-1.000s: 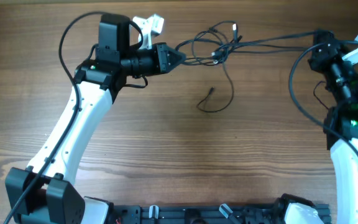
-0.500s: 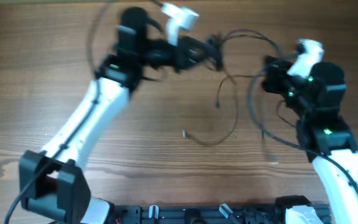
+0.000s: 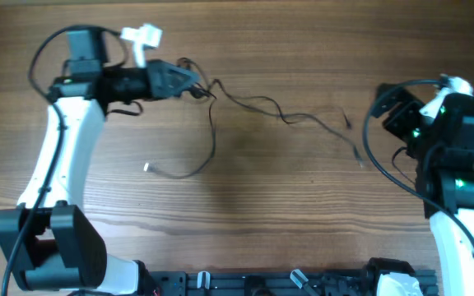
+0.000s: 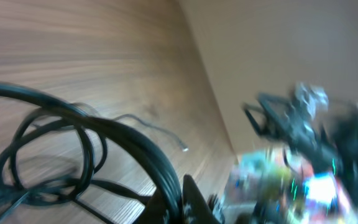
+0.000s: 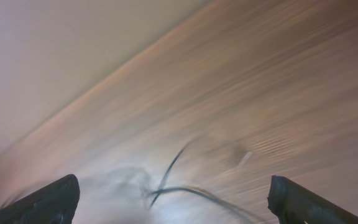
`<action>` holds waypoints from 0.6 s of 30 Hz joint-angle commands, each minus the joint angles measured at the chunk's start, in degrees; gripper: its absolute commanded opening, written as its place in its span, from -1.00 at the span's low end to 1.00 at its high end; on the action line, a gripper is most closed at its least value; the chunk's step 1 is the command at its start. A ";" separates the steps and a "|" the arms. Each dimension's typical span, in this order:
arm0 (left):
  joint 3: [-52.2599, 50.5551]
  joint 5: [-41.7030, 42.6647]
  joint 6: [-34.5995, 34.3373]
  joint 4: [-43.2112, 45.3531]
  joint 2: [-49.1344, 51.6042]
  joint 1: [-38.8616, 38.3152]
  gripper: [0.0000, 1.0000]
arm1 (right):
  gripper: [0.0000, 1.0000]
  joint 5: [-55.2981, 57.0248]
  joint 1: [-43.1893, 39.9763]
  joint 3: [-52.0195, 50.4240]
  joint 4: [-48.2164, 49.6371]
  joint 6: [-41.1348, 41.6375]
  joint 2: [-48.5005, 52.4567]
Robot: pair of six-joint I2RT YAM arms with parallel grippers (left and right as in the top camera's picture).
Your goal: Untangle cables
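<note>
The cables are thin black wires strung across the wooden table. One strand runs right to a tiny plug. Another loops down to a white-tipped end. At the upper left, my left gripper is shut on their bunched end. The left wrist view shows black cables looping at the left. My right gripper stands open at the right, just off the strands' far ends. In the blurred right wrist view its fingers are wide apart above a cable, touching nothing.
Thicker black arm cables arc around each wrist. The black base rail runs along the table's front edge. The back wall rises just beyond the table's far edge.
My right gripper opened and let the cables go, moving lower. My left arm swung left with the bunch, and the strands now trail across the table.
</note>
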 commanded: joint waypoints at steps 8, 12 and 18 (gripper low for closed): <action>0.11 9.09 20.06 0.17 -0.83 -12.33 -0.92 | 0.61 -43.12 9.44 1.44 9.16 -15.37 14.73; 0.11 9.25 20.02 0.15 -0.83 -12.26 -0.92 | 0.50 -43.34 19.17 1.44 21.11 -15.04 19.87; 0.11 4.85 19.63 0.28 -0.83 -12.00 -0.92 | 0.50 -43.58 21.14 1.44 27.63 -10.64 20.00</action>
